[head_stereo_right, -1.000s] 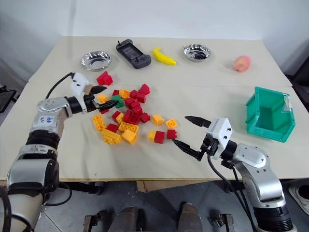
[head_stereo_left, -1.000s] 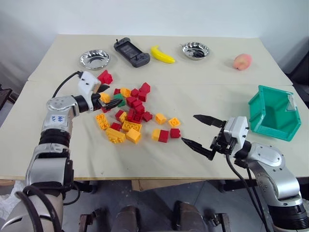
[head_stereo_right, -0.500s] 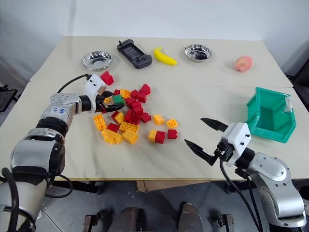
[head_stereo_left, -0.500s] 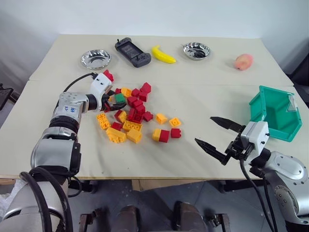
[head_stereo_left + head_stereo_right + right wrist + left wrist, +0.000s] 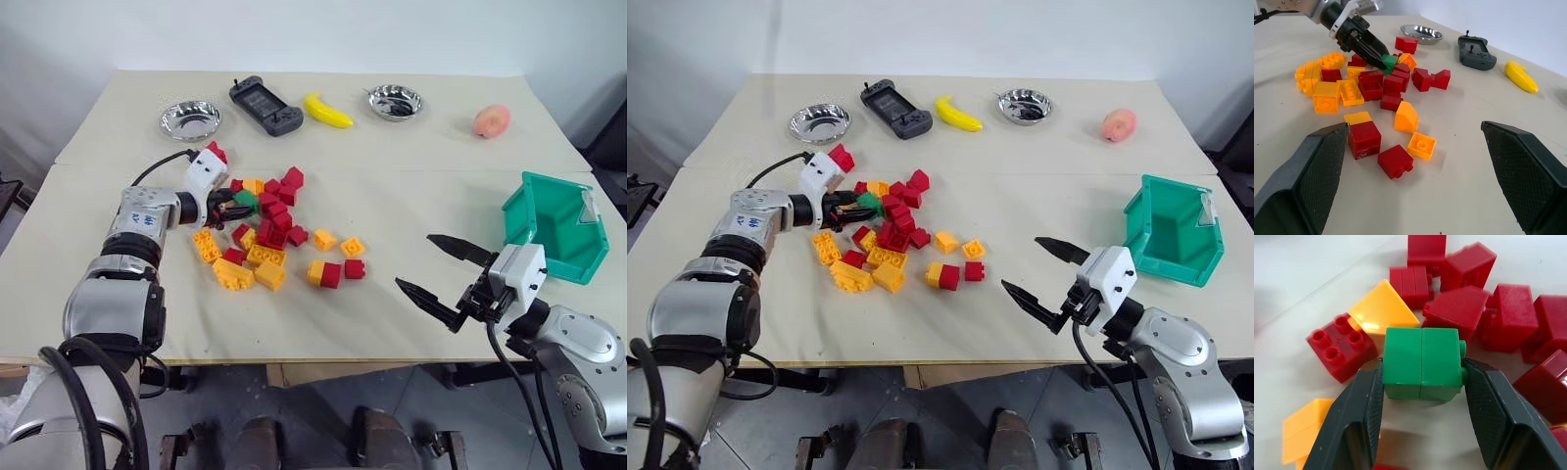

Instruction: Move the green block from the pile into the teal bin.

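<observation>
Green and studded, the small plastic brick (image 5: 1421,364) sits pinched between our left gripper's (image 5: 1422,382) black fingers at the red-and-orange pile's (image 5: 277,233) edge on the tabletop, and we judge a thin, off-centre grip could drop it mid-lift.

From the head, we look forward and down with two eyes over the whole worktop (image 5: 411,196). Our left wrist camera sits very close to the pile (image 5: 1488,318), facing along its claw (image 5: 1422,382). Our right wrist camera views the same pile (image 5: 1376,98) from farther off, nearly level.
</observation>
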